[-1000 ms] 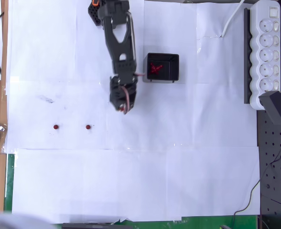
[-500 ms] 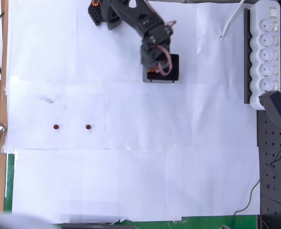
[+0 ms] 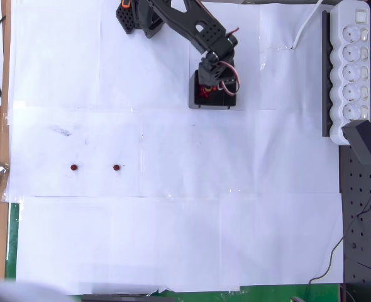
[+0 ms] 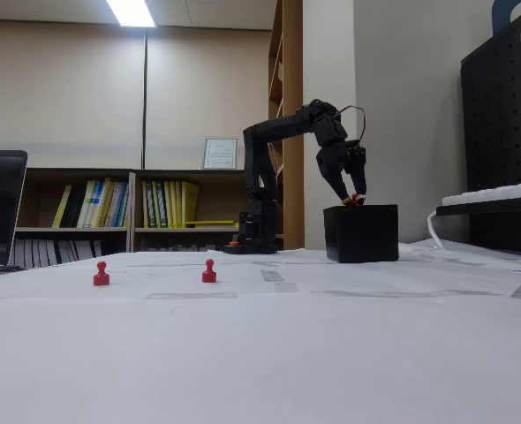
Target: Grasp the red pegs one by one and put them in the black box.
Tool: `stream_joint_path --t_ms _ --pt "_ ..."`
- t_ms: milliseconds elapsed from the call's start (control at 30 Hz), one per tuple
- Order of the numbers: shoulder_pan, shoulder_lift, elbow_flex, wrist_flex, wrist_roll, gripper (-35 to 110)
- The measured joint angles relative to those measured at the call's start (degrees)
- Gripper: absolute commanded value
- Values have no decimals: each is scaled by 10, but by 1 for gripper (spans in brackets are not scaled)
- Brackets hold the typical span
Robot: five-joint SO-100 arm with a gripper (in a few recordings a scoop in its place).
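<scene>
The hand [image 4: 356,200] hangs over the black box [image 4: 361,234], apparently pinching a red peg (hard to confirm). Two red pegs [image 3: 116,167] stand on the counter [image 3: 185,239], well apart from it. They look light, rigid, tippy; pinch the knobbed top.

No readable text, labels or numbers anywhere.

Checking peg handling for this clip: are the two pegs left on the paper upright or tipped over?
Upright. In the fixed view, both red pegs stand on their bases with round heads on top.
</scene>
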Motion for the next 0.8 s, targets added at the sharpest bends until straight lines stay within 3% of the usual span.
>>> stream_joint_path --t_ms 433,667,800 --pt "76 -23 3 -6 -5 12" --pt "202 -101 18 -97 -11 14" --pt "277 -119 4 -128 51 13"
